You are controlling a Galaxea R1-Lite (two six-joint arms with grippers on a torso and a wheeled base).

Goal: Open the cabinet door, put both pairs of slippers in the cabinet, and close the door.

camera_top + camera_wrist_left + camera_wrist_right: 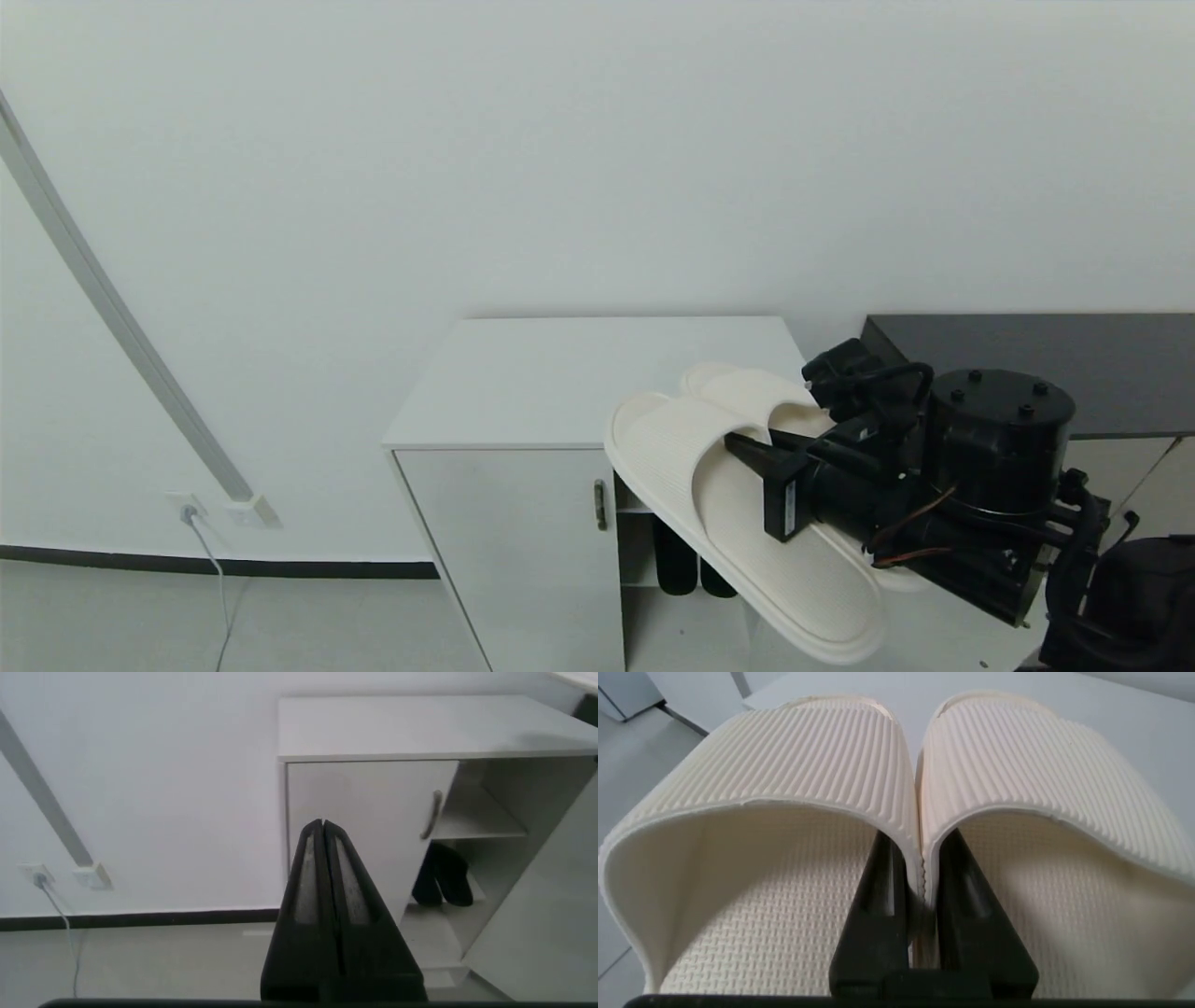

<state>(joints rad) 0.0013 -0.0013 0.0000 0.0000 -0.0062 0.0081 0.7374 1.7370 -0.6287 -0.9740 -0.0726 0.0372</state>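
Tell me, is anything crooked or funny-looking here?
Nothing is broken or spilled. The white slippers hang tilted in the air, pinched together by the right gripper in front of the cabinet, which is open on one side. Inside, a dark pair seems to stand on end rather than lie flat.

- cream slippers (681, 457): ribbed pair being held side by side, straps pinched by right gripper (920, 859);
- black slippers (677, 560): standing upright inside white cabinet (579, 378), right side lying open
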